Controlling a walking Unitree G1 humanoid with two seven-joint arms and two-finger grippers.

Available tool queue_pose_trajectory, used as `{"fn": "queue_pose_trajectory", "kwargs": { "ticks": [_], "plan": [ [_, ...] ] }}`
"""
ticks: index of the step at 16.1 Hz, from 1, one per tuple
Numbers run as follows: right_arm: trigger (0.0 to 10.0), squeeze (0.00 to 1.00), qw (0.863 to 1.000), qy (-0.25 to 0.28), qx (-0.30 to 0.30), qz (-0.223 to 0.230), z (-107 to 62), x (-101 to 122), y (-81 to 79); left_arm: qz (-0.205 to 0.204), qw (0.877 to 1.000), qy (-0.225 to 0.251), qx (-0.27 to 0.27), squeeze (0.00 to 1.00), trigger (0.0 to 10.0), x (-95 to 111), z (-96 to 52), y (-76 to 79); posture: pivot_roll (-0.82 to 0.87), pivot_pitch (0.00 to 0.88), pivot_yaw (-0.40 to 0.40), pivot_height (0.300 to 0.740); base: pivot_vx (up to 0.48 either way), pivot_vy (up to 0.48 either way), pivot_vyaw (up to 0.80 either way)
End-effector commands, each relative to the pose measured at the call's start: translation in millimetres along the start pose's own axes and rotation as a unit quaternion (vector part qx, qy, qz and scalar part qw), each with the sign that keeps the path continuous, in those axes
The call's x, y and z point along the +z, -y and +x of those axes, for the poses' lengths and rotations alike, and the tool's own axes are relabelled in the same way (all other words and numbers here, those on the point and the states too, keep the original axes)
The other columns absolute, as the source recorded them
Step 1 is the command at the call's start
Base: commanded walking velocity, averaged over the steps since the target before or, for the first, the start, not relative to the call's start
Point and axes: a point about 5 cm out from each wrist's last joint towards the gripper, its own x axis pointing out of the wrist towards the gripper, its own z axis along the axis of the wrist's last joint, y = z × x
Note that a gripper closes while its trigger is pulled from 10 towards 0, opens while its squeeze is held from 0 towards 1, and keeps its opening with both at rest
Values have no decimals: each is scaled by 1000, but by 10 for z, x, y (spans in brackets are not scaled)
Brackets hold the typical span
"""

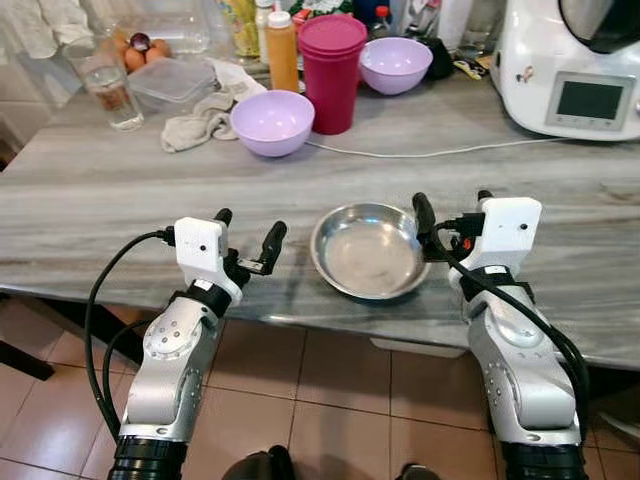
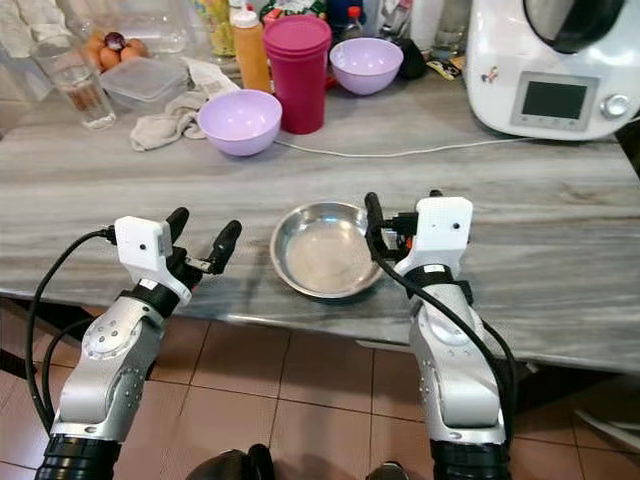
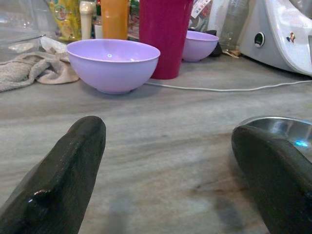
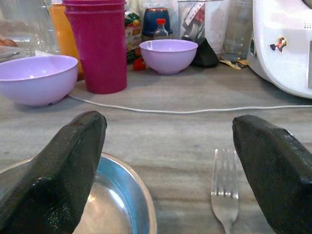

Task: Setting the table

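Both grippers' jaws spread beside the steel bowl [image 1: 370, 250]; fork [image 4: 224, 197] seemingly beneath right.

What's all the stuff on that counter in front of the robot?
Metal bowl: one, silver, near edge, between the grippers.
Fork: one, silver, beside the metal bowl.
Plastic bowls: two, lilac, one mid-counter, one further back.
Tumblers: stacked, magenta, between the lilac bowls.
Bottle: one, orange, behind the tumblers.
Cloth: one, beige, left of the near lilac bowl.
Glass: one, clear, far left.
Kitchen machine: one, white, back right.
Cable: one, white, across the counter.
Left gripper: black fingers, open.
Right gripper: black fingers, open.
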Motion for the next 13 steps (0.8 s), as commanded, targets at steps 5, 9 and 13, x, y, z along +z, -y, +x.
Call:
{"fn": "queue_pose_trajectory", "kwargs": {
  "ticks": [5, 9, 13],
  "plan": [
    [10000, 0, 1000, 7, 1, -3, -15, 28, -5, 7, 1000, -9, -2, 0, 10000, -34, -10, -3, -234, 162, 51, 740, 270, 387, 0],
    [10000, 0, 1000, 9, 0, -3, -8, 26, -16, 4, 1000, -11, -2, 0, 10000, -35, -10, -5, -230, 160, 52, 740, 277, 380, 0],
    [10000, 0, 1000, 9, -1, -3, -4, 24, -18, 10, 1000, -10, -2, 0, 10000, -32, 0, 11, -231, 161, 53, 740, 128, 296, 0]
  ]
}}
